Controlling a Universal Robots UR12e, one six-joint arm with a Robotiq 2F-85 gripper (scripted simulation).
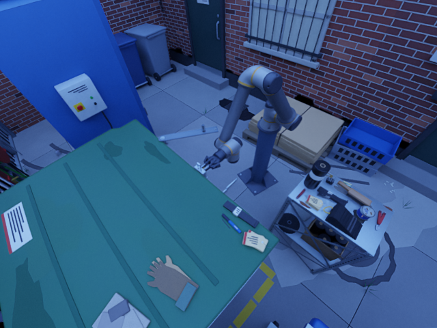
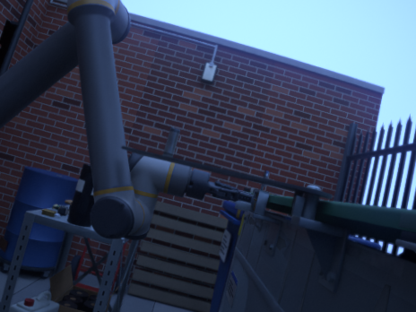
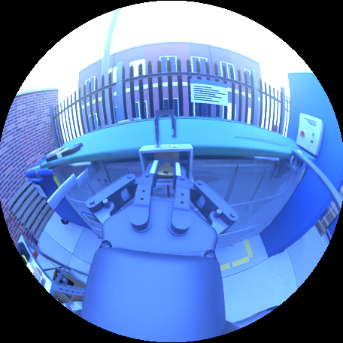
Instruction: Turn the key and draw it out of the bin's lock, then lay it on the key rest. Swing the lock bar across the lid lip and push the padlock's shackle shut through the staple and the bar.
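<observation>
My gripper (image 3: 164, 170) is closed on the brass key (image 3: 164, 171), which sits in the lock housing (image 3: 165, 158) at the front edge of the green bin lid (image 1: 116, 226). I reach level toward the bin's rim (image 2: 244, 196). An open padlock shackle (image 3: 166, 126) stands upright just above the housing. The lock bar (image 1: 189, 133) is a long grey strip beyond the lid's far corner. The key's blade is hidden inside the housing.
The green lid's front lip (image 3: 188, 137) runs right across in front of me. A blue cabinet with a control box (image 1: 80, 96) stands at the lid's far side. A metal shelf cart (image 1: 335, 219) with tools stands beside the arm's base (image 1: 257, 180). A pallet of cardboard (image 1: 300, 132) lies behind.
</observation>
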